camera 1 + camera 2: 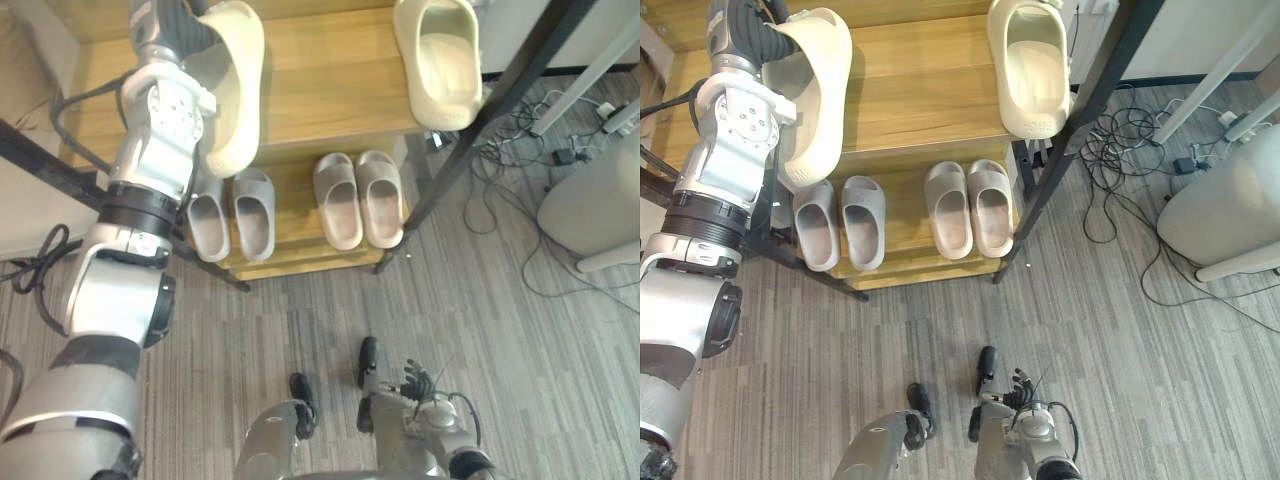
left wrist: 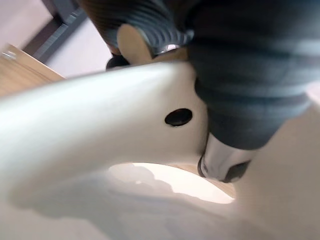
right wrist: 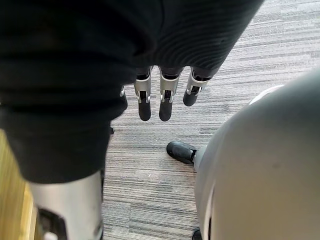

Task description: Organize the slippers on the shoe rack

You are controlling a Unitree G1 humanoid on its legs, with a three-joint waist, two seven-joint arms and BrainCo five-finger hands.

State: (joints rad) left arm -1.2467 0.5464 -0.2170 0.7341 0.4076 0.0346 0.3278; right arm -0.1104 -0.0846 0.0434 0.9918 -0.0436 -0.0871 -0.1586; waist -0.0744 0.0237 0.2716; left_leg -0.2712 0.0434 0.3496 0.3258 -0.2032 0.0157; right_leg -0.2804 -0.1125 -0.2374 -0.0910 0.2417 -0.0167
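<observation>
The right hand hangs low by the robot's side over the grey floor, its fingers straight and loosely together, holding nothing. Farther out stands the rack, with dark slanted posts and wooden shelves. On its lower shelf, below and nearer than the left hand, four slippers lie flat with their heels toward the robot. A grey pair lies almost straight under that hand. A beige pair lies just to the right of the grey one, its two slippers touching side by side. Higher and farther, the left hand is raised over the left part of the top shelf and is clamped on a cream slipper. In the left wrist view the ribbed cover lies over the slipper's strap, and a dark-tipped finger presses in beneath it. This slipper is turned up on its side rather than lying flat. Its near end reaches past the shelf's front edge, above the grey pair, and I cannot tell whether it touches the wood. Well to the right of the left hand, at the far right end of the same shelf, a second cream slipper lies flat with its opening up. Its heel pokes slightly over the front edge beside the rack's right post.
</observation>
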